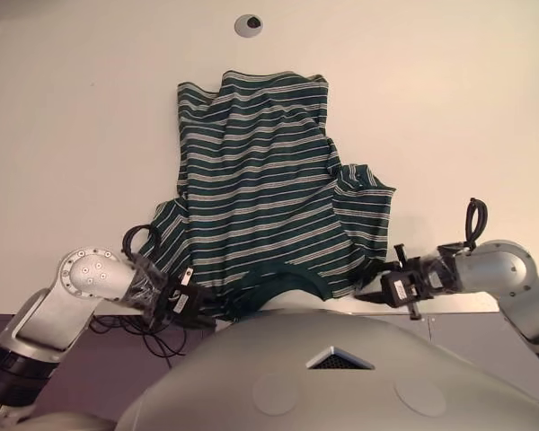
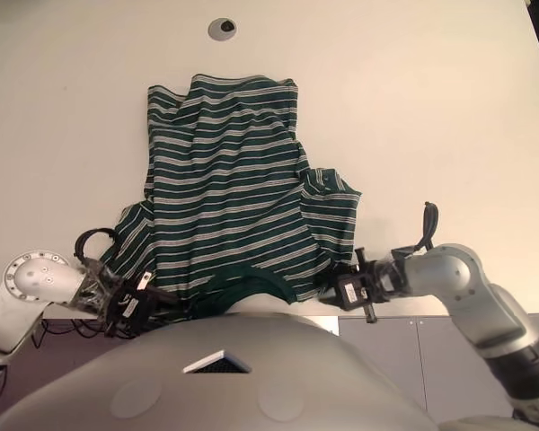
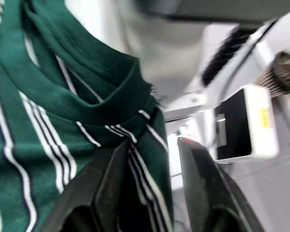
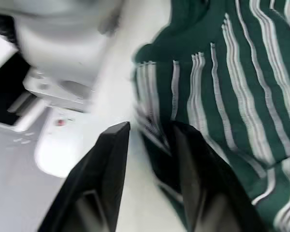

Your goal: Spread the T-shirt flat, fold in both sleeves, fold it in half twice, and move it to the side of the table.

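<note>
The green T-shirt [image 1: 260, 197] with white stripes lies wrinkled on the white table [image 1: 449, 108]. Its collar [image 1: 292, 280] is at the near edge and its hem is far from me. One sleeve is bunched at the near left, the other folded over at the right. My left gripper [image 1: 190, 303] is at the shirt's near-left shoulder, and the left wrist view has striped cloth [image 3: 63, 121] between the black fingers [image 3: 106, 193]. My right gripper [image 1: 370, 289] is open at the near-right shoulder, with the cloth edge [image 4: 222, 87] between its fingers [image 4: 106, 179].
A round grey disc [image 1: 248, 25] is set in the table beyond the hem. The table's near edge [image 1: 485, 310] runs just behind both grippers. Bare white surface lies left, right and beyond the shirt. Black cables [image 1: 139, 328] hang below the left arm.
</note>
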